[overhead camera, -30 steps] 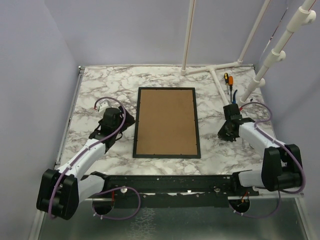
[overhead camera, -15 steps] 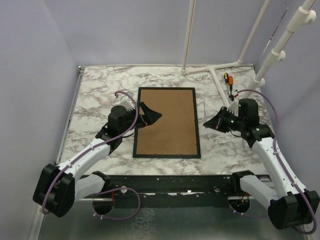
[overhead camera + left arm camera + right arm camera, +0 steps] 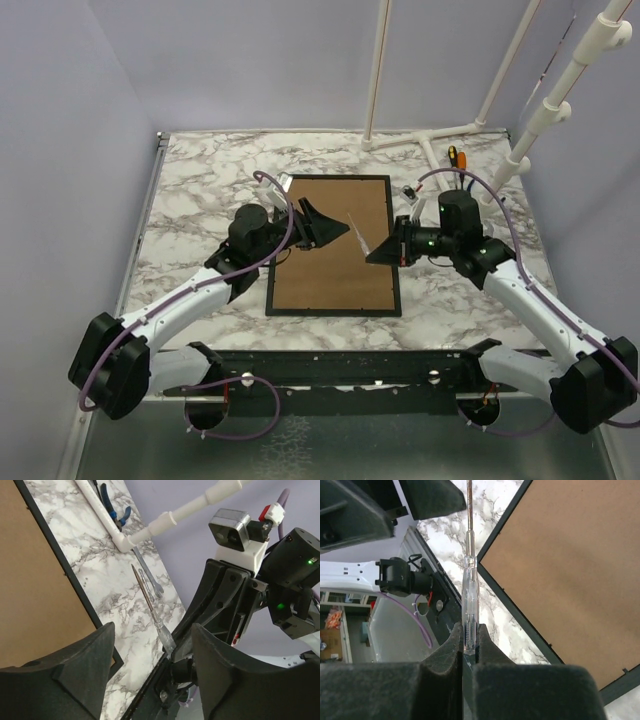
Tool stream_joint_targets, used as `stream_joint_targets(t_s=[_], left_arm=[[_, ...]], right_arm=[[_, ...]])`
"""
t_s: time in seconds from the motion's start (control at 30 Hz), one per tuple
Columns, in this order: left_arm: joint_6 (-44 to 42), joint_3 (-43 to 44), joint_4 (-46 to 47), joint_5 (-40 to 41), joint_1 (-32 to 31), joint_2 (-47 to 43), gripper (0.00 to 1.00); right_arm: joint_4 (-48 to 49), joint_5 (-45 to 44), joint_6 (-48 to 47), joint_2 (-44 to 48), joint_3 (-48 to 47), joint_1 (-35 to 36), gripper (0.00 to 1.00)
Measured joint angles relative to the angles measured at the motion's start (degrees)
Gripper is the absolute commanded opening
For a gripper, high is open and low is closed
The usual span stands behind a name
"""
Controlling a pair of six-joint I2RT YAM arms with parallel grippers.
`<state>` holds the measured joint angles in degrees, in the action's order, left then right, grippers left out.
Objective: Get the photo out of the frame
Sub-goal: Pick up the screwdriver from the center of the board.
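The frame (image 3: 332, 270) lies face down on the marble table, its brown back (image 3: 35, 580) up inside the thin black border (image 3: 520, 610). The photo is hidden beneath that back. My right gripper (image 3: 380, 254) hovers over the frame's right edge, shut (image 3: 469, 630) on the clear handle of a slim screwdriver (image 3: 469, 595) whose shaft points toward the left gripper. My left gripper (image 3: 338, 228) hangs above the frame's upper middle, open (image 3: 152, 630). It faces the screwdriver (image 3: 152, 607), whose tip lies close to its fingers without touching them.
A white pipe stand (image 3: 425, 140) stands at the back right, its foot (image 3: 150, 527) on the table. Beside it lie an orange-handled screwdriver (image 3: 452, 157), blue-handled pliers (image 3: 112, 510) and a thin wrench (image 3: 150, 582). Purple walls close in both sides.
Both arms swung inward over the frame. The right gripper carried the screwdriver from the table's right side toward the middle. The left gripper's jaws narrowed somewhat.
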<state>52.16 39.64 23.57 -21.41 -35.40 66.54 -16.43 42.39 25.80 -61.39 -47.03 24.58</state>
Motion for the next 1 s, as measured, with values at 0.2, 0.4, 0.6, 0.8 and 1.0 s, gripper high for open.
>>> stream_joint_targets(t_s=[0.2, 0.4, 0.6, 0.8, 1.0], left_arm=[[0.74, 0.0, 0.13, -0.87, -0.63, 1.62, 0.56], [1.22, 0.68, 0.63, -1.99, -1.64, 4.09, 0.43], [1.64, 1.51, 0.81, -2.56, -2.25, 5.01, 0.16], [3.39, 2.08, 2.08, -2.93, -2.51, 4.96, 0.0], [5.97, 0.52, 3.76, 0.79, -2.51, 4.04, 0.0]], right_arm=[[1.18, 0.61, -0.94, -1.03, -1.44, 2.01, 0.01], [1.92, 0.87, -1.88, -2.29, -2.82, 3.37, 0.01], [2.03, 0.9, -1.92, -2.86, -2.82, 4.59, 0.01], [2.43, 0.7, -2.97, -3.23, -2.82, 4.72, 0.63], [7.21, -0.31, 0.09, -1.99, -1.51, 4.74, 0.93]])
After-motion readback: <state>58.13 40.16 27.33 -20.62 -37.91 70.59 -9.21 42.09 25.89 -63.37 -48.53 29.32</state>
